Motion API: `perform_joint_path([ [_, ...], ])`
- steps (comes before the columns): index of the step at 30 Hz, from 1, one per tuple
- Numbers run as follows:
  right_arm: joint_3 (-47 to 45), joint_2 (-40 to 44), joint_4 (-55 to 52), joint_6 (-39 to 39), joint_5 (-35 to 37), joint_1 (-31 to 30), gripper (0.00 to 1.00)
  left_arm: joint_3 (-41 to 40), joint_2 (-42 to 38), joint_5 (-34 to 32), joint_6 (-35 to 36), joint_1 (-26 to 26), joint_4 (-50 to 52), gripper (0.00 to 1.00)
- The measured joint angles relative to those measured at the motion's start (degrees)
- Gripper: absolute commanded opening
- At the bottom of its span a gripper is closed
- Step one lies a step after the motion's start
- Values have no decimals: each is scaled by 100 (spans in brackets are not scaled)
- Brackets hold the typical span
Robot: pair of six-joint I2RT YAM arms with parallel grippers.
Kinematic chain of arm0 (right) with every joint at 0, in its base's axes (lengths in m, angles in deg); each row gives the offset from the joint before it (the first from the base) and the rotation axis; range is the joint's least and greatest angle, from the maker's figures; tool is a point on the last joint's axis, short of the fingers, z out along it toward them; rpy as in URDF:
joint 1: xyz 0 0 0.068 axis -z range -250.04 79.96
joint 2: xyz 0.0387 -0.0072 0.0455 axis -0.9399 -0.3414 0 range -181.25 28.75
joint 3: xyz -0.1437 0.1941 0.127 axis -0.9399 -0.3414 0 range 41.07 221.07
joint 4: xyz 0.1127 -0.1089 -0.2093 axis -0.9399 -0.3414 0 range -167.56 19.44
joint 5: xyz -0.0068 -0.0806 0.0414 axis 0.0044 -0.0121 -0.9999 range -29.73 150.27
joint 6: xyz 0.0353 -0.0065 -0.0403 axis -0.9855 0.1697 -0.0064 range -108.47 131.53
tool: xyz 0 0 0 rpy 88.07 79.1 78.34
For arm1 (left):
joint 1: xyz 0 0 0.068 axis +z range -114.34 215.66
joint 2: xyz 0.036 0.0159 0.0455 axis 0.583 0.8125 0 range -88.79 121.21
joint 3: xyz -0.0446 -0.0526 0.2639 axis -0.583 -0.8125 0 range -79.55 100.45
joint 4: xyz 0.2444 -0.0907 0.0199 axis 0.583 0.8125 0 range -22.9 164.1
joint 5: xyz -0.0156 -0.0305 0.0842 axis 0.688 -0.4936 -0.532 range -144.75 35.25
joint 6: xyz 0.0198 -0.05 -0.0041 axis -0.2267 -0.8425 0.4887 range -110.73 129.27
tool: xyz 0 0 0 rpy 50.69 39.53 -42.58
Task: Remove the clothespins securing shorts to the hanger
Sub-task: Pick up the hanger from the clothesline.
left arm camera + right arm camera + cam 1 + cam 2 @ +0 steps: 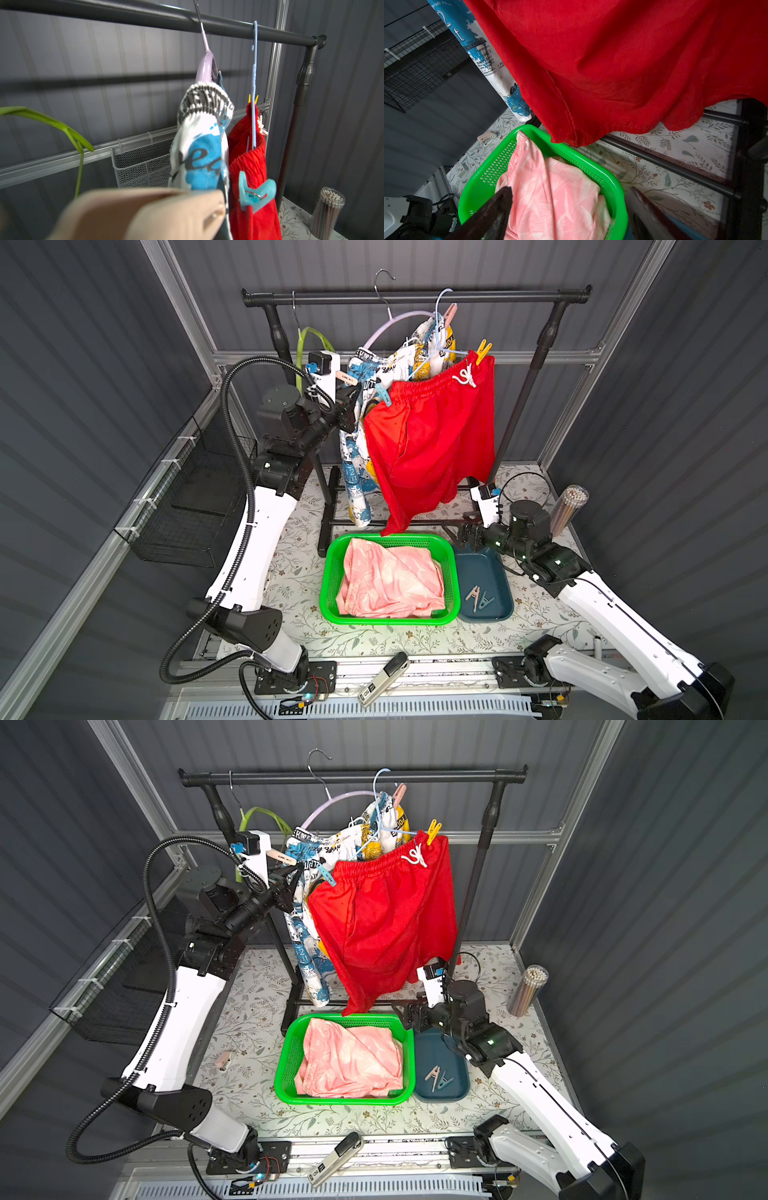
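Printed shorts (374, 369) hang on a purple hanger (390, 323). Red shorts (432, 439) hang on a blue hanger (254, 83), held by a yellow clothespin (483, 351) and a light blue clothespin (256, 194). A pink clothespin (449, 310) sits high on the printed shorts. My left gripper (350, 393) is shut on a beige clothespin (145, 212) at the printed waistband; its fingers are hidden in the wrist view. My right gripper (569, 207) hovers open and holding nothing over the green basket (328, 572), which holds pink shorts (390, 580).
A dark blue tray (498, 572) holds two loose clothespins (478, 597). Another beige pin (224, 1058) lies on the floral table. An empty green hanger (311, 335) hangs on the black rail (415, 296). A wire basket (195, 497) stands left, a clear cylinder (569, 506) right.
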Motion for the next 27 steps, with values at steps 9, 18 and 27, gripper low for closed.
perform_joint_path([
  [9,-72,-9,22,2,83,0,87,-404,-610,-212,74,0,17,0],
  [18,-52,-221,63,50,85,0,87,-1132,-1635,-538,315,0,334,0],
  [27,291,-518,20,105,146,0,87,-1556,-2603,-763,514,0,892,0],
])
